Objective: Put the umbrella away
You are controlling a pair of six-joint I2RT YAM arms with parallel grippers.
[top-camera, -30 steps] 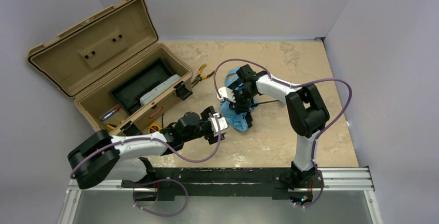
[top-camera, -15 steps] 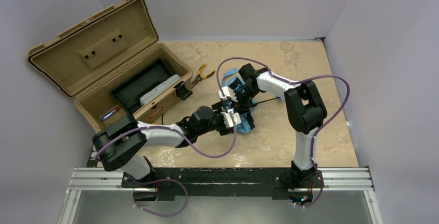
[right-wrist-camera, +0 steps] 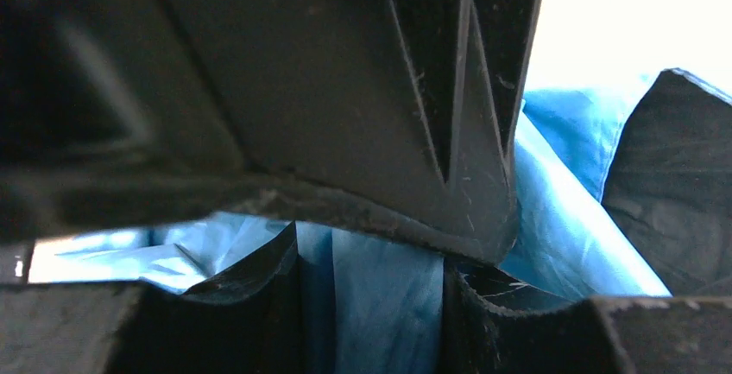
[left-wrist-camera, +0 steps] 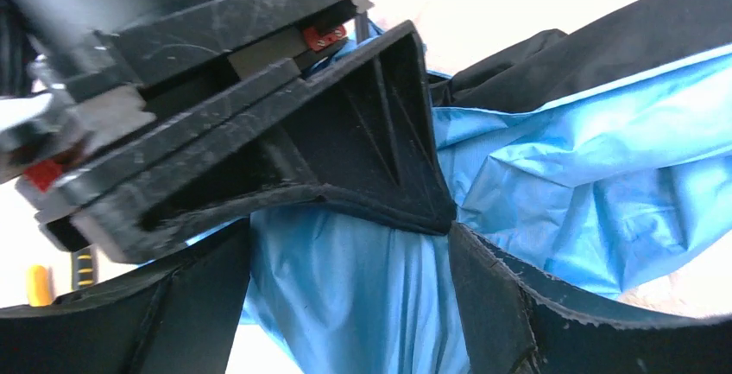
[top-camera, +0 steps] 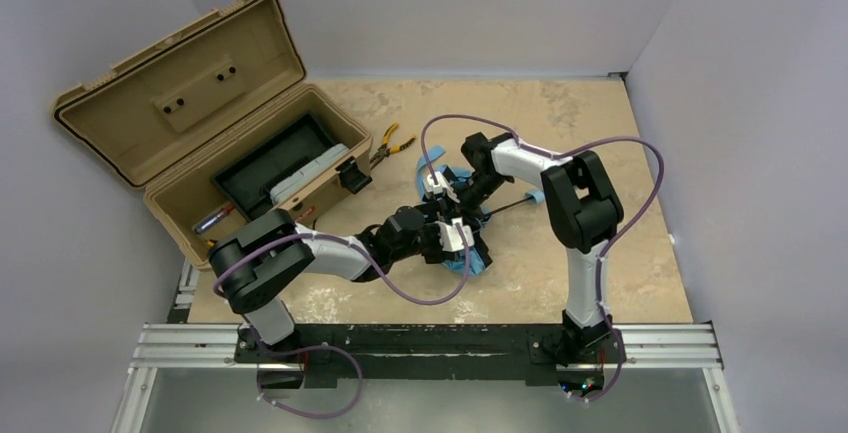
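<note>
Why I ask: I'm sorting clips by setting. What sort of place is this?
Likely a robot lab cell: plain white walls box in a table, two arms are bolted to a metal rail, with an open tan toolbox.

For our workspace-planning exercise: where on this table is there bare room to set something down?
Free: the table's far right corner, behind the right arm; the near strip between umbrella and rail. Crowded: the middle, where left claw and right claw meet at the umbrella, and the left by toolbox and pliers.
</note>
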